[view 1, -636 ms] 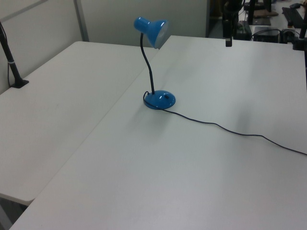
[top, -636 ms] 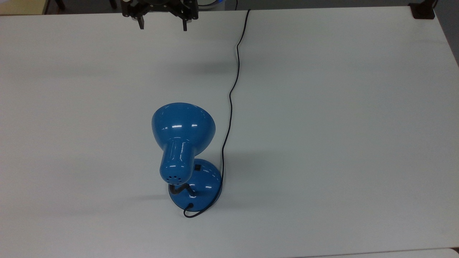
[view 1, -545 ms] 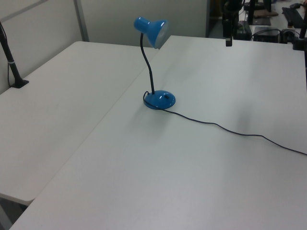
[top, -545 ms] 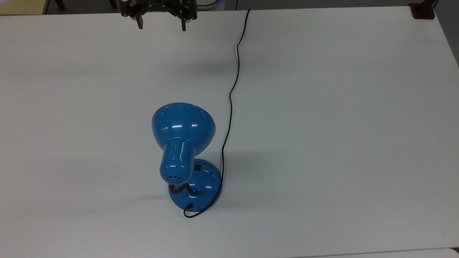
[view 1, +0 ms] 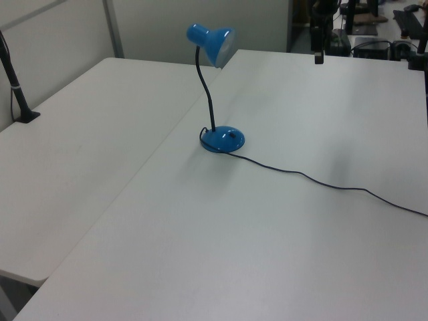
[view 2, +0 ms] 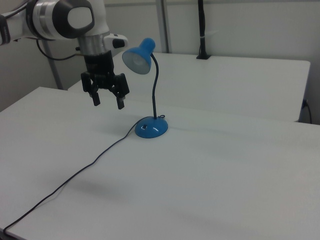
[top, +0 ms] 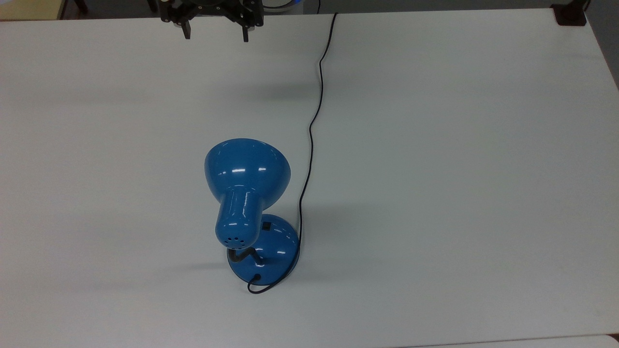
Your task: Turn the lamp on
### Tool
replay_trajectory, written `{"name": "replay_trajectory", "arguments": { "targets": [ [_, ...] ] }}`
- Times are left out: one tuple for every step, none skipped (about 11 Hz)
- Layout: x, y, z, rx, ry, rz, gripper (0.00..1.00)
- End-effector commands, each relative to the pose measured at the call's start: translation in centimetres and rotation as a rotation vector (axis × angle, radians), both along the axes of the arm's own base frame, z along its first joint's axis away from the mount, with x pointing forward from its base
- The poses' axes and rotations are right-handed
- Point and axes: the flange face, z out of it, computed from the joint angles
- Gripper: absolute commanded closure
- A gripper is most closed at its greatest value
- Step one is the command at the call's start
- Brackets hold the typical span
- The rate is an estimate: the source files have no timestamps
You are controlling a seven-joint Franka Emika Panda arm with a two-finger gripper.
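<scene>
- The pincer [view 2: 107,101] is seen raised above the white desk [view 2: 210,165], its two fingers spread apart and nothing held between them.
- The lamp [view 2: 148,90] is stood upright on the desk, well apart from the pincer and lower at its base; in the right view it lies to the pincer's right, in the top view well below the pincer [top: 214,30].
- The lamp's shade [top: 247,170] is turned toward the pincer, and no glow is shown in it, so the task is judged not yet begun.
- The small black switch [top: 266,225] is set on the domed base [top: 271,251], on the side facing the pincer and partly under the shade.
- The thin black cord [top: 313,121] is trailed across the desk, passing just beside the pincer's line of approach.
- Risks are judged as follows: the shade or bendy neck [view 2: 156,85] could be struck on the way down, and the lamp tipped; the cord could be snagged; the light base could be pushed along the desk rather than the switch pressed.
- No brand, label or writing can be read.
</scene>
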Motion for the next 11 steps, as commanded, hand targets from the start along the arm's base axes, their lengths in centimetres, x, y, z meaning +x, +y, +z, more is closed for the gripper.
{"name": "replay_trajectory", "arguments": {
  "targets": [
    [0.5,-0.1,0.1,0.01,-0.021,-0.015,0.0],
    [0.6,0.0,0.0,0.008,-0.018,-0.014,0.0],
    [0.7,0.0,-0.2,0.009,-0.016,0.002,0.0],
    [1.1,-0.1,-0.2,0.015,-0.035,0.024,0.02],
    [1.8,0.1,-0.8,0.03,-0.056,0.05,0.31],
    [2.8,0.4,-1.7,0.048,-0.087,0.088,0.82],
    [3.8,0.6,-2.8,0.074,-0.119,0.115,1.0],
    [4.7,0.9,-4.1,0.074,-0.14,0.133,1.0],
    [6.0,1.3,-5.7,0.073,-0.17,0.137,1.0],
    [7.7,1.8,-7.7,0.082,-0.213,0.127,1.0],
    [9.2,2.1,-9.3,0.082,-0.268,0.124,1.0]
  ]
}}
